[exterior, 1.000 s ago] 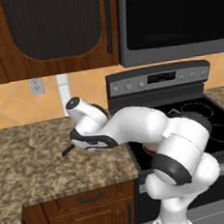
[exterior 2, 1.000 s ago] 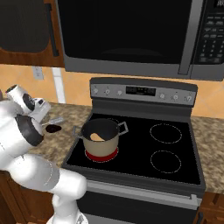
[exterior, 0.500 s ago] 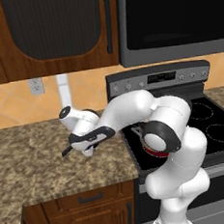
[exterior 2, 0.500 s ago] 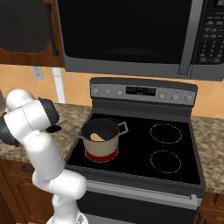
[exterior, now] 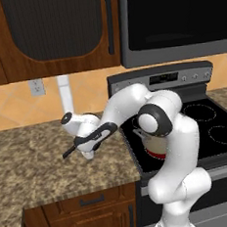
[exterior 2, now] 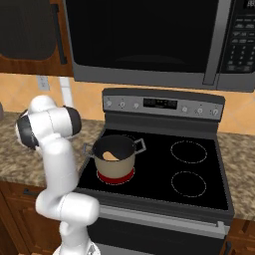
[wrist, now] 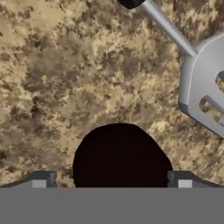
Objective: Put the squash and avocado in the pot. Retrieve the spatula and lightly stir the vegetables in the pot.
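End effector spread wide, empty, straddling avocado on table; squash in pot; spatula untouched, stirring pending.

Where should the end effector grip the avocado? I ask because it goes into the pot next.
Grip the avocado across its rounded middle, coming straight down from above. It lies alone on the granite counter, between the open end effector fingertips. The spatula sits apart to one side, leaving both flanks free.
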You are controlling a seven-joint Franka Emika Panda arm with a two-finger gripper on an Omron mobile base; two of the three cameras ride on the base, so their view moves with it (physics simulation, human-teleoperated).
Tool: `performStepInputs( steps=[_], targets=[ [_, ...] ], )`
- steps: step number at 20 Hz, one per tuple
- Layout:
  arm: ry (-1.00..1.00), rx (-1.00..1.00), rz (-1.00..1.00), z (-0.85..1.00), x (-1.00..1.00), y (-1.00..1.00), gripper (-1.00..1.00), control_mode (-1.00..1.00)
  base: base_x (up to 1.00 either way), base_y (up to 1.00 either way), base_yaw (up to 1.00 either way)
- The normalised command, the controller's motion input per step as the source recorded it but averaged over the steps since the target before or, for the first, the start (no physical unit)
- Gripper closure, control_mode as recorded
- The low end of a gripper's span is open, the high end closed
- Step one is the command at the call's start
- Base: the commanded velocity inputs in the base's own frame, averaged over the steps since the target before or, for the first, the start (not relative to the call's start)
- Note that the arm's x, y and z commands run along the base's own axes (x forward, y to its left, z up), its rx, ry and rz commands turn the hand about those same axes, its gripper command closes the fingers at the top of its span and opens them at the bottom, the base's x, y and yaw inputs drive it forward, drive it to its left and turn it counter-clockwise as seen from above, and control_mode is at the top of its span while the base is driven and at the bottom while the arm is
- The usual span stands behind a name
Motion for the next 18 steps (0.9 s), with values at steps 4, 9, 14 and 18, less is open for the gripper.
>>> performStepInputs(
  steps=[4, 9, 14, 18],
  targets=[
    [0.0, 0.0, 0.06, -0.37, 0.17, 0.0, -1.0, -1.0, 0.0, 0.0, 0.0],
    [0.0, 0.0, 0.03, -0.16, -0.02, 0.0, 1.0, -1.0, 0.0, 0.0, 0.0],
    [-0.12, 0.0, -0.02, 0.14, -0.41, -0.17, 1.0, -1.0, 0.0, 0.0, 0.0],
    [-0.35, 0.0, 0.12, 0.81, -0.98, -0.61, 1.0, -1.0, 0.0, 0.0, 0.0]
  ],
)
